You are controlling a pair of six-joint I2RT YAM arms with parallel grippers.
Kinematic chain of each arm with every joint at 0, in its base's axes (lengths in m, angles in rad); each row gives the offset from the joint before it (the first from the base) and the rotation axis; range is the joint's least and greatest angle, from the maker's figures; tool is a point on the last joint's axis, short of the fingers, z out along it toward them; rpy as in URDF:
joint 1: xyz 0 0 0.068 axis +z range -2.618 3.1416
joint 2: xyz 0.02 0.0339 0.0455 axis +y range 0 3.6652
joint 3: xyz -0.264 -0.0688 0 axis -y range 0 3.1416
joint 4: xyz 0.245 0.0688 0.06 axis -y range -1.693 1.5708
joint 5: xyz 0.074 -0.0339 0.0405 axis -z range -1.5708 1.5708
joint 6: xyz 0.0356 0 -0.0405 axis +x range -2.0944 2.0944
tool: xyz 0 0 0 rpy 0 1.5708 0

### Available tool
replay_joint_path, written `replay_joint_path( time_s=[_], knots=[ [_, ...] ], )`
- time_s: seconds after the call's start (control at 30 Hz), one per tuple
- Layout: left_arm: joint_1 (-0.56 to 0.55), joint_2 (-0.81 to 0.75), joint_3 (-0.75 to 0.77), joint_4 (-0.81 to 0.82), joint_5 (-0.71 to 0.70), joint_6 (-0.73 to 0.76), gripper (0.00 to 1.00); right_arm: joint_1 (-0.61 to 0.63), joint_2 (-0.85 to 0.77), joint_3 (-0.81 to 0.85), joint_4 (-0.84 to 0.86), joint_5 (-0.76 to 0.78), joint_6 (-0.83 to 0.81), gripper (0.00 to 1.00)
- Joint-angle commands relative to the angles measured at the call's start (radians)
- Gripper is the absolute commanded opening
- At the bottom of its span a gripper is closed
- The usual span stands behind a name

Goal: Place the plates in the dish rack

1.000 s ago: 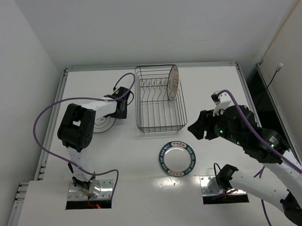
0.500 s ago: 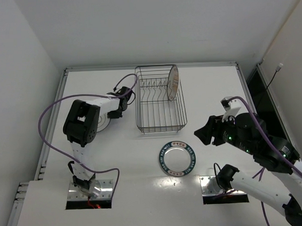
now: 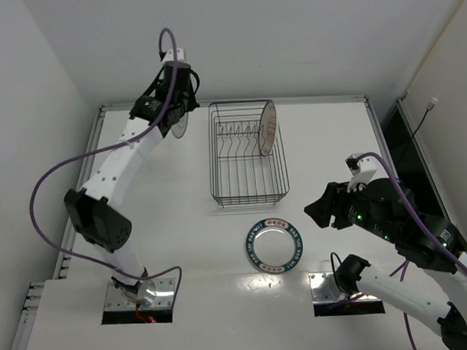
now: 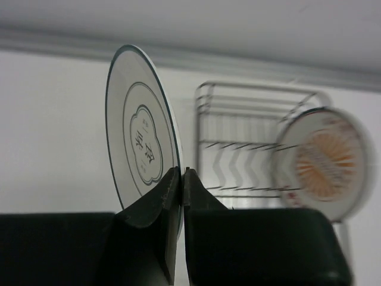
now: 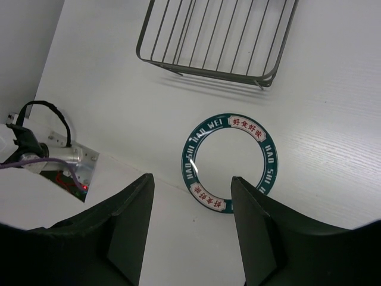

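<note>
Your left gripper (image 4: 181, 174) pinches the rim of the pale emblem plate (image 4: 140, 140), upright in the air left of the dish rack (image 4: 256, 101). Step: carrying plate 2 over. Next: move right, lower it edge-on btw free prongs (image 4: 235, 170), clear of the orange-striped plate (image 4: 324, 164). R gripper (image 5: 190, 187) is spread, empty, above the lettered-rim plate (image 5: 229, 162).

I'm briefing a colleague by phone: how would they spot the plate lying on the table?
Start at the wire dish rack; the plate lies flat on the table just in front of its near edge. It alone has a dark green lettered rim; the orange-striped plate and the pale plate stand on edge.
</note>
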State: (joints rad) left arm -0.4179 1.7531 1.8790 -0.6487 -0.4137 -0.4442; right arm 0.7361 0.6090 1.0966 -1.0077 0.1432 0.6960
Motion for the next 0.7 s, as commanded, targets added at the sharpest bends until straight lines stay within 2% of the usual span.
replay_joint_path(
  time_s=[0.0, 0.07, 0.1, 0.13, 0.2, 0.23, 0.33, 0.47, 0.67],
  knots=[
    [-0.028, -0.107, 0.016, 0.163, 0.158, -0.05, 0.0, 0.0, 0.003, 0.032, -0.006, 0.021, 0.017, 0.52],
    [-0.028, -0.13, -0.017, 0.332, 0.249, -0.098, 0.0, 0.0, 0.003, 0.042, -0.006, 0.021, 0.017, 0.52],
    [-0.016, -0.141, -0.053, 0.393, 0.373, -0.123, 0.0, 0.0, 0.003, 0.042, -0.017, 0.021, 0.026, 0.52],
    [-0.016, -0.141, -0.073, 0.517, 0.43, -0.154, 0.0, 0.0, 0.003, 0.042, -0.017, 0.03, 0.027, 0.52],
    [-0.016, -0.121, -0.145, 0.66, 0.571, -0.268, 0.0, 0.0, 0.003, 0.042, -0.026, 0.03, 0.027, 0.52],
    [-0.016, -0.107, -0.162, 0.77, 0.593, -0.309, 0.0, 0.0, -0.006, 0.042, -0.037, 0.03, 0.027, 0.52],
    [-0.039, -0.026, -0.182, 0.924, 0.642, -0.433, 0.0, 0.0, -0.018, 0.042, -0.051, 0.041, 0.036, 0.52],
    [-0.062, 0.084, -0.182, 1.063, 0.662, -0.557, 0.0, 0.0, -0.051, 0.042, -0.08, 0.052, 0.045, 0.52],
    [-0.113, 0.189, -0.126, 1.021, 0.607, -0.547, 0.0, 0.0, -0.081, 0.054, -0.14, 0.07, 0.045, 0.52]
  ],
)
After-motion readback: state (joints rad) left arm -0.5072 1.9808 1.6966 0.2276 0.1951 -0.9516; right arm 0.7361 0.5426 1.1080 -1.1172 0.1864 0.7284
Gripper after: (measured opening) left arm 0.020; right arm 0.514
